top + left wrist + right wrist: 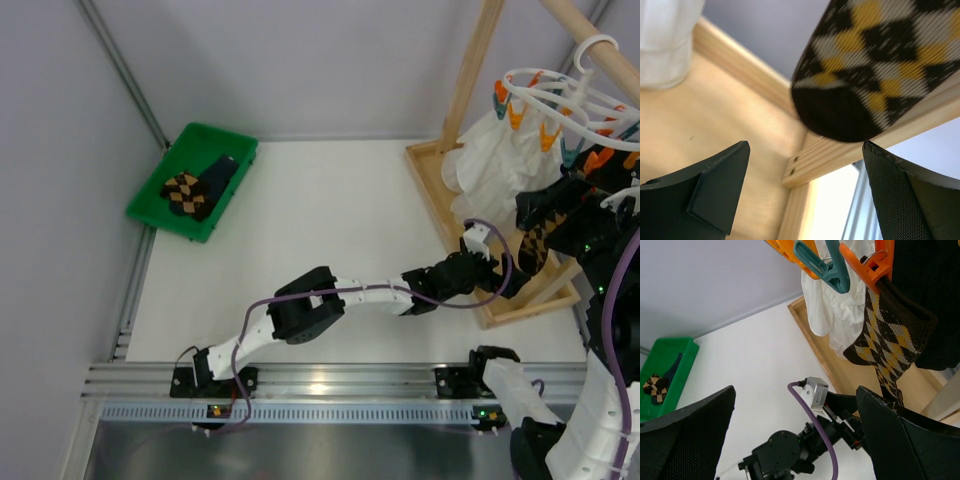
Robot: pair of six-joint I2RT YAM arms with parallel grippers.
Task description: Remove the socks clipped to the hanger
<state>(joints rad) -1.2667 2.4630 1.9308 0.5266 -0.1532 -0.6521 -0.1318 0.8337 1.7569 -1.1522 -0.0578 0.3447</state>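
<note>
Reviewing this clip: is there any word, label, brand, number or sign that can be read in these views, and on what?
None: no text can be read in any view.
The green tray, hanger, clips, patterned sock and wooden rack bear no print.
The white plug shows no legible marking.

A: What is lying at the far left of the white table [330, 210]?
B: A green bin [197, 143] is sitting there at an angle, close to the grey wall.
A: And on the right?
B: A wooden rack [470, 75] is standing on the table. 1 pale post is rising from its flat base, and a round pole is crossing the top corner. A white cloth [488, 160] is hanging bunched above that base, just beside the post.
A: The near edge?
B: A silver metal rail [330, 381] is running along it.
</note>
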